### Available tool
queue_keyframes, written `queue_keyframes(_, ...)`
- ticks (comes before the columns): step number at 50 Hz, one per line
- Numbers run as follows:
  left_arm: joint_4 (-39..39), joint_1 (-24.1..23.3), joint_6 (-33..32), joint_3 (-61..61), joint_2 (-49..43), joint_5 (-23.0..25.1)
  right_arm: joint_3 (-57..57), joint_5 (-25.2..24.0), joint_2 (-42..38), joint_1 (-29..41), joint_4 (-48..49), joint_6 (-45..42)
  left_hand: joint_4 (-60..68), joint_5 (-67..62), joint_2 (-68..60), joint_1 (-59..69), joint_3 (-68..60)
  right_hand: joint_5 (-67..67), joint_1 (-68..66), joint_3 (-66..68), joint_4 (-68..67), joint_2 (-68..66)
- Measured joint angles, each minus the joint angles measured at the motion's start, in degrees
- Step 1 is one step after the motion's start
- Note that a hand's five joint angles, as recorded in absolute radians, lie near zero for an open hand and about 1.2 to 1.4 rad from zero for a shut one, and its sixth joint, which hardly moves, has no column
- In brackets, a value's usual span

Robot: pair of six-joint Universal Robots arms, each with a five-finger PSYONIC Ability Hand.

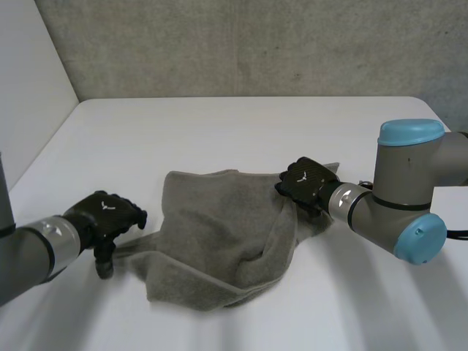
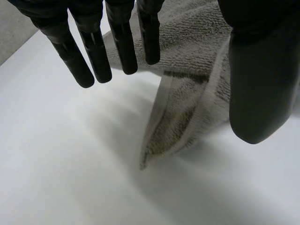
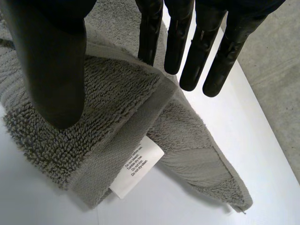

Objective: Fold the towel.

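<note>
Now, you see:
Towel (image 1: 219, 234): grey, rumpled, mid white table (image 1: 219, 124).
Left hand (image 1: 106, 213): fingers straight and spread, thumb apart, over the towel's left corner, pinching nothing.
Right hand (image 1: 307, 179): fingers straight, thumb apart, over the towel's far right corner.
Care label (image 3: 136, 171): white, at that corner's hem.

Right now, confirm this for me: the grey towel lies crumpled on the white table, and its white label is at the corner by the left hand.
One thing is wrong. The white label is at the towel corner by the right hand, not by the left hand; the right wrist view shows it. The rest stands: the grey towel lies crumpled on the white table.
</note>
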State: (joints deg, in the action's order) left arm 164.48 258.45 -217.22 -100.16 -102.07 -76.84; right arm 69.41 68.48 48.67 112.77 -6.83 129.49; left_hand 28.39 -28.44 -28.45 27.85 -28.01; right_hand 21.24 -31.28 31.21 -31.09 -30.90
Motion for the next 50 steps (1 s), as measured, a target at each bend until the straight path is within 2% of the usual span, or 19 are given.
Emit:
queue_keyframes(7, 6.1, 0.7, 2.5, -5.7, 1.4, 0.0, -0.9, 0.4, -1.3, 0.1, -0.1, 0.2, 0.0, 0.0, 0.0, 0.0, 0.0, 2.1, -2.0, 1.8, -1.8, -1.9)
queue_keyframes(11, 9.6, 0.3, 3.9, -6.8, -0.1, 0.0, -1.5, 0.4, -2.0, 0.1, -0.3, 0.2, 1.8, -2.1, -1.2, 2.1, -2.3, 11.9, -12.6, 12.6, -12.2, -13.2)
queue_keyframes(13, 10.8, 0.0, 4.3, -7.0, -1.4, 0.0, -1.6, 0.3, -2.1, 0.1, -0.3, 0.2, 13.6, -12.6, -12.7, 13.9, -13.7, 23.3, -23.9, 23.3, -23.5, -24.7)
queue_keyframes(15, 12.3, -0.6, 4.8, -6.7, -3.2, 0.0, -1.8, 0.1, -2.2, 0.1, -0.3, 0.2, 35.5, -32.9, -33.6, 35.4, -35.0, 37.8, -37.5, 37.7, -38.1, -38.2)
queue_keyframes(16, 12.6, -0.7, 4.9, -6.6, -3.5, 0.0, -1.8, 0.0, -2.2, 0.1, -0.3, 0.2, 40.4, -38.7, -38.2, 40.3, -39.7, 40.4, -40.2, 40.6, -41.0, -40.4)
queue_keyframes(17, 13.1, -1.1, 5.0, -6.3, -4.2, 0.0, -1.8, -0.1, -2.1, 0.0, -0.2, 0.2, 50.1, -48.5, -49.0, 50.9, -49.6, 42.9, -42.5, 43.3, -43.7, -41.7)
queue_keyframes(19, 14.1, -1.8, 5.1, -5.6, -5.2, 0.0, -1.9, -0.3, -2.0, 0.0, -0.1, 0.3, 57.5, -54.8, -56.5, 53.8, -58.2, 43.8, -42.6, 44.7, -45.1, -41.8)
queue_keyframes(33, 15.9, -3.5, 5.2, -1.3, -5.4, -0.2, -0.4, -1.3, 2.0, -0.9, 0.6, 4.3, 58.2, -54.9, -57.0, 53.8, -60.2, 43.8, -42.6, 44.7, -45.1, -41.8)
queue_keyframes(45, 16.1, -2.5, 4.9, -4.1, 0.4, 0.4, 7.4, -4.0, 12.8, -7.1, -6.8, 3.0, 58.3, -54.9, -57.0, 53.8, -60.3, 43.8, -42.6, 44.7, -45.1, -42.2)
queue_keyframes(49, 17.0, -2.8, 5.2, -0.3, -0.6, 0.7, 5.5, -4.9, 13.9, -7.6, -3.7, 3.0, 58.3, -54.9, -57.0, 53.8, -60.3, 43.8, -42.7, 44.7, -45.1, -42.2)
queue_keyframes(50, 17.7, -3.0, 5.7, 2.7, -1.4, 0.8, 4.4, -4.9, 14.0, -7.4, -0.3, 3.6, 58.3, -54.9, -57.0, 53.8, -60.4, 43.8, -42.8, 44.7, -45.1, -42.6)
